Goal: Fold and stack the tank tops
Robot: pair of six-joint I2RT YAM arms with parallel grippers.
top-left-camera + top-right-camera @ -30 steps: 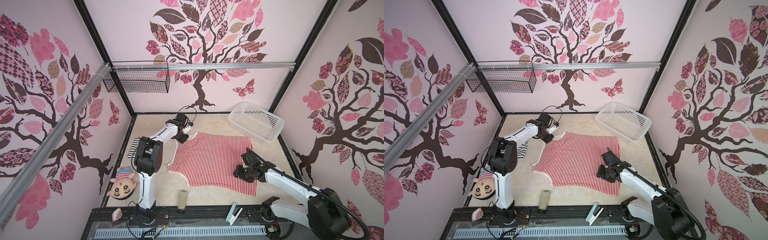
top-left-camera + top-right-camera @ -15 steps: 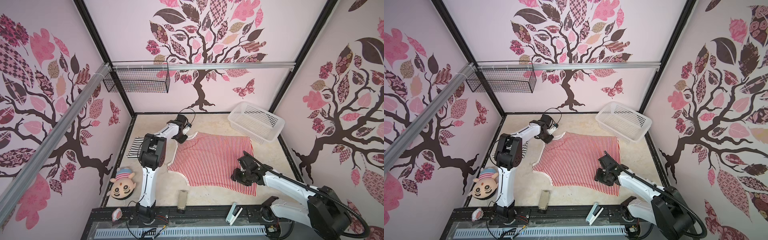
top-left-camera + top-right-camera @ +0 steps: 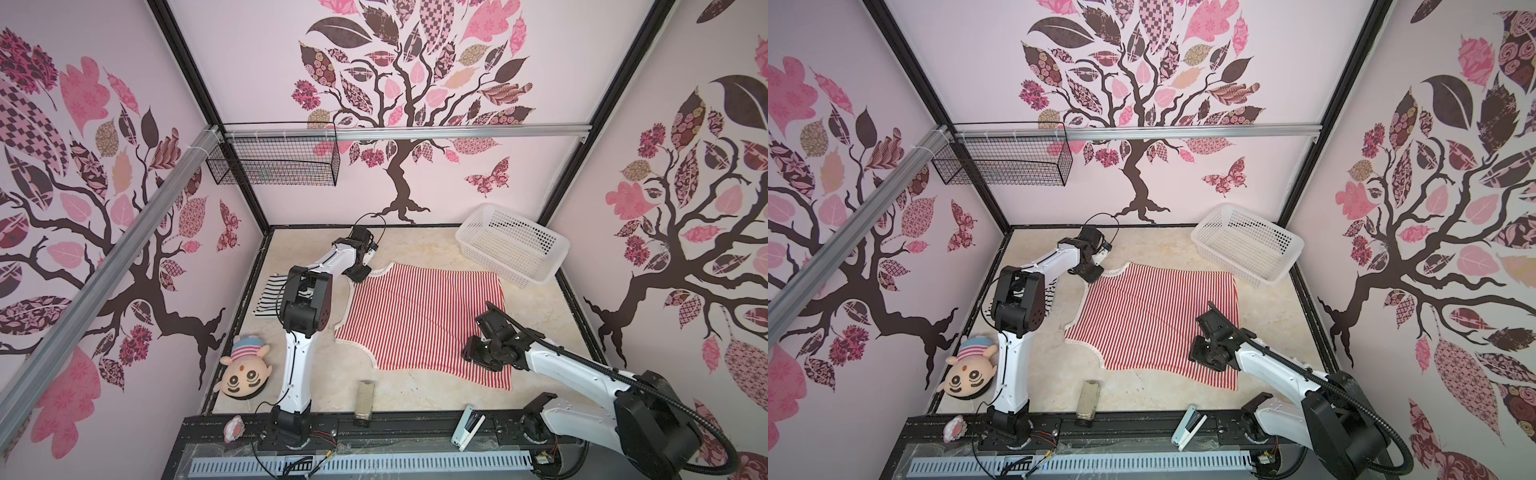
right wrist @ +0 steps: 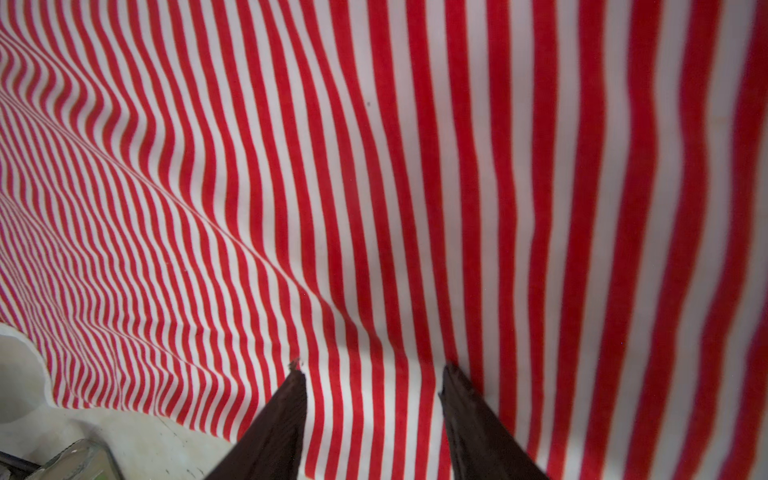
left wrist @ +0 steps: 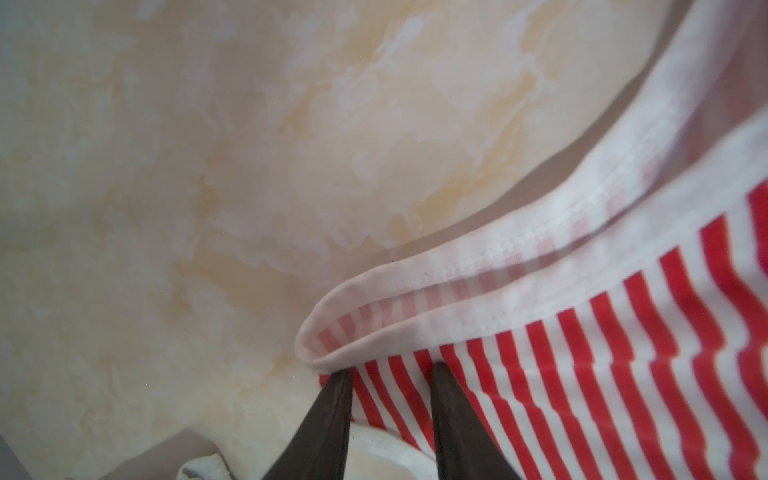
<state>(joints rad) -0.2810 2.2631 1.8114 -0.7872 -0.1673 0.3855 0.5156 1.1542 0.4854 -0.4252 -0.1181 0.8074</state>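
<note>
Fingers [image 5: 332, 415] of the left gripper [image 5: 390, 380] are seen part-spread, tips planted on the stripes right by the white-trimmed shoulder strap [image 5: 415, 332], and nothing looks pinched as far as can be told. Same deal on the right gripper [image 4: 372, 374]: fingers [image 4: 282, 419] set apart, tips down on flat cloth toward the hem end, no fold caught between them. The red-and-white tank top [image 3: 419, 320] is spread flat on the marbled table [image 3: 415, 253], while the black-and-white tank top [image 3: 271, 296] is parked partly behind the left arm [image 3: 297, 361]. Floppy stuff is to be expected here: a light, thin, stretchy knit that'll sag and drag rather than hold shape, so both layers are probably best grabbed at a strap and a hem corner. Compared with a second ago, the right gripper has been slid a bit toward the near edge and the left elbow swung slightly, but the top itself hasn't been shifted.
</note>
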